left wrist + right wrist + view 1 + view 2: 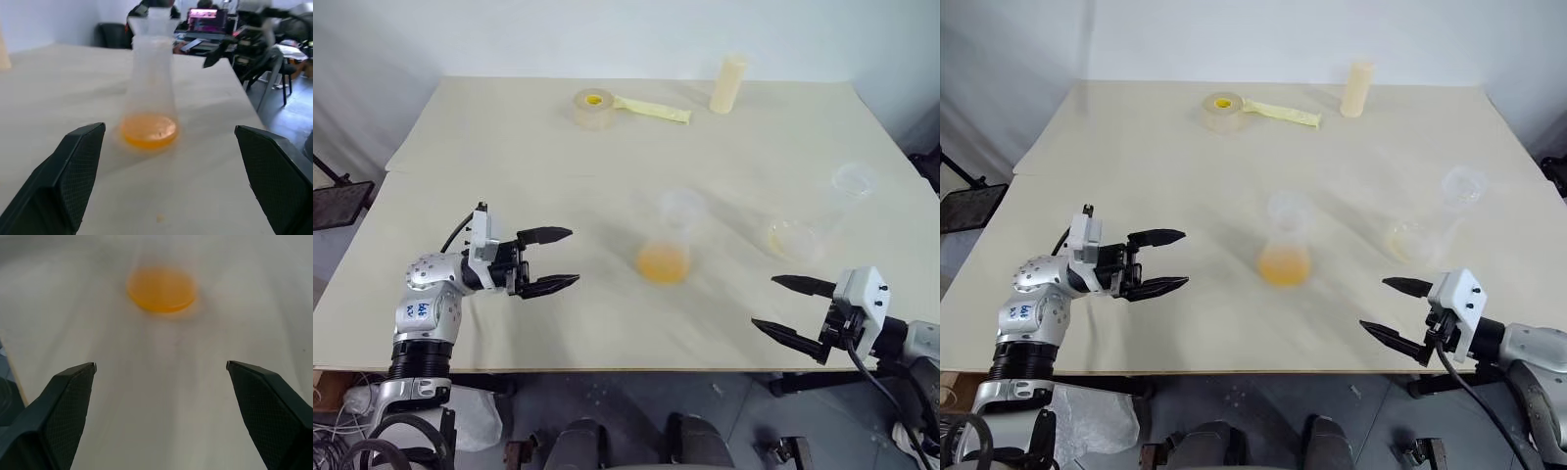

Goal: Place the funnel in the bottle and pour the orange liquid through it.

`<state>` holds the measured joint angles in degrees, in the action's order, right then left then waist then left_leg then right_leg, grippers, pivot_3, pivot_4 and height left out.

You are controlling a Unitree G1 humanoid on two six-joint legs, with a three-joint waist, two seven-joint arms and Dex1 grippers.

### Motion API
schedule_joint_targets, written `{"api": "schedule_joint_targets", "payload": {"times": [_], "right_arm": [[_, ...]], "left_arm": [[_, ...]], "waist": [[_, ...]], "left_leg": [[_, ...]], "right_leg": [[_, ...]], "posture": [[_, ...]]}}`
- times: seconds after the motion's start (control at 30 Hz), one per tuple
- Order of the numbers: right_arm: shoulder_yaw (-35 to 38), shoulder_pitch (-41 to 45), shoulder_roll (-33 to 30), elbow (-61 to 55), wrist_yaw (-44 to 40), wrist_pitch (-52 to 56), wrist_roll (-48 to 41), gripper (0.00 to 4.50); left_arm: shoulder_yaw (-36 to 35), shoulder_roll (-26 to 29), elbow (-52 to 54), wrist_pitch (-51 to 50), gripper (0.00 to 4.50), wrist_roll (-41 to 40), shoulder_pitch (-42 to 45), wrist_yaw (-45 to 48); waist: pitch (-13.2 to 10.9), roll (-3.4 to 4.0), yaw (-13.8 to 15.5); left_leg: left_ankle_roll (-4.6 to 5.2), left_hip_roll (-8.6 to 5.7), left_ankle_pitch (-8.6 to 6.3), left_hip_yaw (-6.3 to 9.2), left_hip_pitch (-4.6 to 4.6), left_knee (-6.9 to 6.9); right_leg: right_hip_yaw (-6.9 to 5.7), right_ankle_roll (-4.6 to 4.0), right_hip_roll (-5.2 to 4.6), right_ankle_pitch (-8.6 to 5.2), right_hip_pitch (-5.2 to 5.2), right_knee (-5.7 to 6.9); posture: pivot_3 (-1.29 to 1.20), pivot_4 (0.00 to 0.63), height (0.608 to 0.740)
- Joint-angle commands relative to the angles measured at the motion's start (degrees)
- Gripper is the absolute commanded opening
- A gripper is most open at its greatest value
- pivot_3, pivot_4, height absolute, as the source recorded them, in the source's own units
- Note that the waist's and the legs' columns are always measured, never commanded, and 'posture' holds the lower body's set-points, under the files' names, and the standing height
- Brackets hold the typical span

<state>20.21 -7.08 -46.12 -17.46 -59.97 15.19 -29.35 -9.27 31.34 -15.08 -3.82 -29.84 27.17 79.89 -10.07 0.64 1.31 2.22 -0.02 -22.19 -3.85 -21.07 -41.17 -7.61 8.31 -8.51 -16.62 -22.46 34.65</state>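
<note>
the bottle (pixel 668 243) stands upright at the middle of the table (pixel 509 147), its long axis vertical, neck up and broad base down, with the orange liquid (pixel 663 261) pooled in its bottom. at the neck's top there seems to be a wider clear rim, perhaps the funnel, but it is too faint to tell. to the robot's right, well apart, another clear flask (pixel 818 220) stands upright with only a yellowish trace at its base.

the left gripper (pixel 553 259) hovers to the left of the bottle, pointing level toward it, jaws spread wide and holding nothing. the right gripper (pixel 791 306) hangs near the front right edge of the table, also wide open and empty, aimed toward the middle.

judging from the liquid sitting in the bottle and both grippers empty and clear of the glassware, the pour looks done and the task is at or near its end. if anything remains, it is checking that the funnel sits straight in the neck; any touch should be gentle, since the upright bottle would tip easily.

at the far edge lie a tape roll (pixel 593 107) and a cream cylinder (pixel 728 84).
</note>
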Motion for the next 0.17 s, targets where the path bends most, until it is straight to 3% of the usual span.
{"api": "schedule_joint_targets", "payload": {"times": [0.03, 0.17], "right_arm": [[-0.1, 1.7, 0.3, 1.6, -0.5, -1.6, -0.2, 4.47], [-1.3, 4.0, 0.5, 3.6, -0.6, -2.5, 0.4, 4.47]], "left_arm": [[-1.9, 1.4, 4.2, -0.2, 4.5, -3.2, -1.7, 1.7], [-2.9, 2.9, 6.0, -1.1, 4.5, -5.1, -2.6, 3.4]], "waist": [[0.0, 0.0, 0.0], [0.0, -0.01, 0.1]], "left_leg": [[0.0, -0.01, 0.0, 0.01, 0.0, 0.02], [0.0, -0.01, 0.0, 0.04, -0.03, 0.0]], "right_leg": [[-0.01, 0.0, 0.0, 0.0, -0.01, 0.0], [-0.03, 0.0, 0.0, 0.0, -0.01, 0.0]], "posture": [[0.0, 0.15, 0.74], [0.0, 0.15, 0.74]]}}
